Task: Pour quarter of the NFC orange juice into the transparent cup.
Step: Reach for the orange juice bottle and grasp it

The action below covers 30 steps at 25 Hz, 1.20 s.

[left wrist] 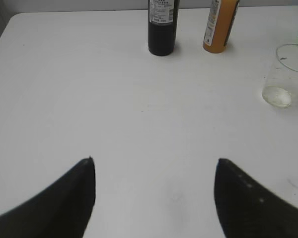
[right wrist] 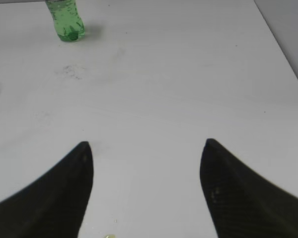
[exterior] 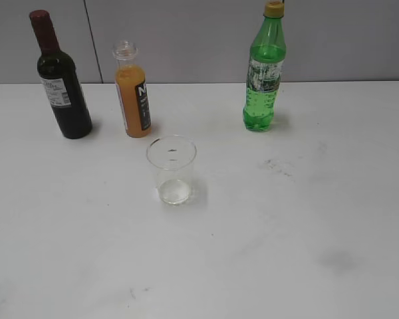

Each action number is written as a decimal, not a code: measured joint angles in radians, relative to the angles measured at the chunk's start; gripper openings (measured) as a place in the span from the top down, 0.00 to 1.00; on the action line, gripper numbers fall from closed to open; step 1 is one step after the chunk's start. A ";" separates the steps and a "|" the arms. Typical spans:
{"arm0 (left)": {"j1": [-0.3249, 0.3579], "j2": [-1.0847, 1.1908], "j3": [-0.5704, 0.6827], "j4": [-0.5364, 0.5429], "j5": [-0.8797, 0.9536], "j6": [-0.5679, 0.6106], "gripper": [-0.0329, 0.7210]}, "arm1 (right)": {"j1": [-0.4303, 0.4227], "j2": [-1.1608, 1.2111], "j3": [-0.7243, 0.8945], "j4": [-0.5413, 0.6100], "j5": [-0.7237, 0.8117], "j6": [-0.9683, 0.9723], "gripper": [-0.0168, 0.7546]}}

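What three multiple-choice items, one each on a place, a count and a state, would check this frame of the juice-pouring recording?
1. Where does the transparent cup stand?
A. In front of the NFC orange juice
B. Behind the wine bottle
C. Right of the green soda bottle

2. How many bottles are on the table?
A. Two
B. Three
C. Four

3. What is the state of the left gripper?
A. Shut on the juice
B. Shut on the cup
C. Open, holding nothing

Answers:
1 A: the cup sits nearer the camera, just right of the juice.
2 B: dark wine bottle, juice and green soda bottle.
3 C: its fingers are spread over bare table.
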 joint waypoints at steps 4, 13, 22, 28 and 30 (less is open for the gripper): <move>0.000 0.000 0.000 0.000 0.000 0.000 0.20 | 0.000 0.000 0.000 0.001 -0.001 0.000 0.31; 0.000 0.000 0.000 0.000 0.000 0.000 0.20 | 0.000 0.000 0.000 0.001 -0.002 0.000 0.31; 0.000 0.000 0.000 0.000 0.000 0.000 0.20 | 0.000 0.000 0.000 0.001 -0.002 0.000 0.31; 0.000 0.000 0.000 0.000 0.000 0.000 0.20 | 0.000 0.000 0.000 0.001 -0.002 0.000 0.31; 0.000 0.000 0.000 0.000 0.000 0.000 0.20 | 0.000 0.000 0.000 0.001 -0.003 0.000 0.31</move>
